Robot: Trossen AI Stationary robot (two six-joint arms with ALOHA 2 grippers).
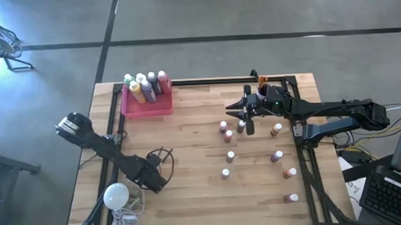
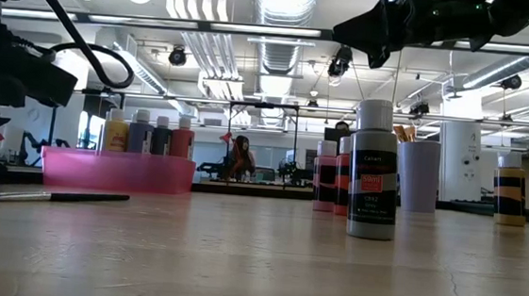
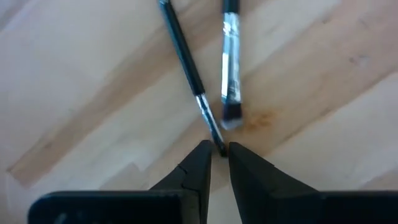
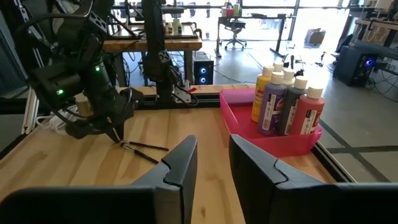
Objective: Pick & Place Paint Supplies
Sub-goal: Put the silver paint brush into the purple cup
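Pink tray [image 1: 146,106] holds upright paint bottles [image 1: 146,86]. Left hand [image 3: 216,155] pinching paintbrush [image 3: 186,62] tip; right hand [image 4: 212,155] spread, empty.

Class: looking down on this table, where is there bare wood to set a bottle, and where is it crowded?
Free: the middle strip between the pink tray and the loose bottles, and the near edge below them. Crowded: around the bulb, brushes and left gripper.
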